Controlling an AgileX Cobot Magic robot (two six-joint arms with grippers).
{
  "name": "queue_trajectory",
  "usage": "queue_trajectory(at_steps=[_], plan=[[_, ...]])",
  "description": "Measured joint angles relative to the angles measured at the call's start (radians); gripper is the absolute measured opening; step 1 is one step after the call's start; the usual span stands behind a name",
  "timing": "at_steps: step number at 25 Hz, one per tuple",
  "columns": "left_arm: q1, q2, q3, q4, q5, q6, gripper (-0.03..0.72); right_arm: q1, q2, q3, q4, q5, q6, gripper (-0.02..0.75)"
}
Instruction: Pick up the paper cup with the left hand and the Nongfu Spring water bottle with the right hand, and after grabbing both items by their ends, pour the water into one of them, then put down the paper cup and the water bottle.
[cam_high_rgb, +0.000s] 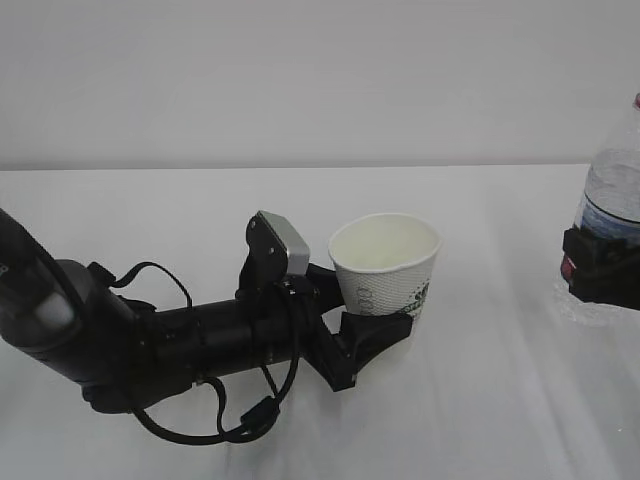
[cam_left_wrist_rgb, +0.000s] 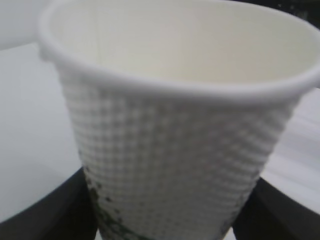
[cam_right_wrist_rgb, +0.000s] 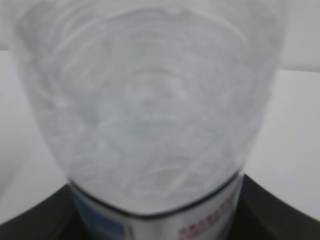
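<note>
Both items gripped; pouring not begun.
Left hand (cam_high_rgb: 375, 325) clamped on cup (cam_high_rgb: 385, 265); right hand (cam_high_rgb: 600, 272) clamped on bottle (cam_high_rgb: 612, 195), well right of cup, upright. Pour, set-down left.

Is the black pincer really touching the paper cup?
Touching. In the left wrist view the left pincer has a black finger pressed against each side of the paper cup, with no gap showing.

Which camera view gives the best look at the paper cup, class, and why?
The exterior view: it shows the whole paper cup, upright, rim to base, in the left gripper. The left wrist view shows its rim and dimpled wall close up, blurred and cropped. The right wrist view shows none of it.
</note>
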Motion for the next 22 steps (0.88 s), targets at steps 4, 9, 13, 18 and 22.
queue_trajectory(at_steps=[4, 9, 13, 18, 22], plan=[[-0.014, 0.000, 0.000, 0.000, 0.000, 0.000, 0.527, 0.000, -0.027, 0.000, -0.008, 0.036, 0.000, 0.449], [-0.017, 0.000, 0.000, 0.015, 0.000, -0.006, 0.526, 0.000, -0.093, 0.000, -0.010, 0.098, 0.000, 0.449], [-0.017, 0.000, 0.000, 0.059, 0.000, -0.016, 0.526, 0.000, -0.153, 0.004, -0.010, 0.159, 0.000, 0.449], [-0.017, 0.000, 0.000, 0.084, 0.000, -0.033, 0.526, 0.000, -0.219, 0.008, -0.022, 0.236, 0.000, 0.449], [-0.017, 0.000, 0.000, 0.099, 0.000, -0.043, 0.526, 0.000, -0.275, 0.008, -0.044, 0.304, 0.000, 0.449]])
